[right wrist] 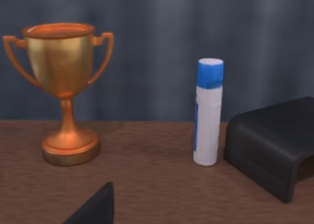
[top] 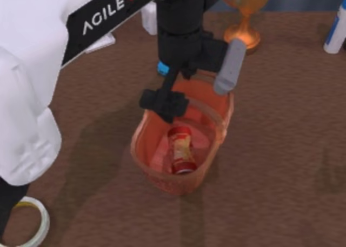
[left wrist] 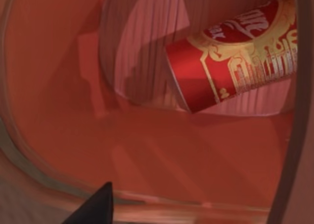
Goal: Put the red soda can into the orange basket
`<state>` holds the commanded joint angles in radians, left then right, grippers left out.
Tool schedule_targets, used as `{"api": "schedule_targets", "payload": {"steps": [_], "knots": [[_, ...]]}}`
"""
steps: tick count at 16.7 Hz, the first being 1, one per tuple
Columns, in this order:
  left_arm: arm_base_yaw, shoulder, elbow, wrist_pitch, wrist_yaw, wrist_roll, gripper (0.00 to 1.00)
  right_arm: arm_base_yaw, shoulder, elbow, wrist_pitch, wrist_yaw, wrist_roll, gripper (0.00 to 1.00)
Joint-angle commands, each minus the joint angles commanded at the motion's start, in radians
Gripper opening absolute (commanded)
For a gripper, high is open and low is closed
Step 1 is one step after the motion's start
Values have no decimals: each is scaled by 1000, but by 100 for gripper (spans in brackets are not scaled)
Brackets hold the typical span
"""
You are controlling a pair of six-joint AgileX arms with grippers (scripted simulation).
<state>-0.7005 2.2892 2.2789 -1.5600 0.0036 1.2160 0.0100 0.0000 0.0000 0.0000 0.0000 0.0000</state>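
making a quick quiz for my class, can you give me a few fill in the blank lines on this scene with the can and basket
1. The red soda can lies on its side inside the ____.
2. The left claw hangs over the orange basket and holds ____.
3. Beside the trophy cup stands a white bottle with a ____ cap.

Missing words: orange basket; nothing; blue

The red soda can [top: 182, 149] lies on its side inside the orange basket [top: 141, 149], on the ribbed bottom, at the frame's lower centre, label showing.
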Motion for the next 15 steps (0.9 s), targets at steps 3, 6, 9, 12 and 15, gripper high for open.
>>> {"api": "schedule_targets", "payload": {"steps": [3,6,9,12,15], "knots": [[4,-3,-6,5,1,0,100,0,0,0,0,0,0,100],[1,-11,-58,46,0,1,100,0,0,0,0,0,0,100],[1,-21,-112,91,0,1,100,0,0,0,0,0,0,100],[1,-22,-117,95,0,0,100,0,0,0,0,0,0,100],[1,-22,-117,95,0,0,85,0,0,0,0,0,0,100]]}}
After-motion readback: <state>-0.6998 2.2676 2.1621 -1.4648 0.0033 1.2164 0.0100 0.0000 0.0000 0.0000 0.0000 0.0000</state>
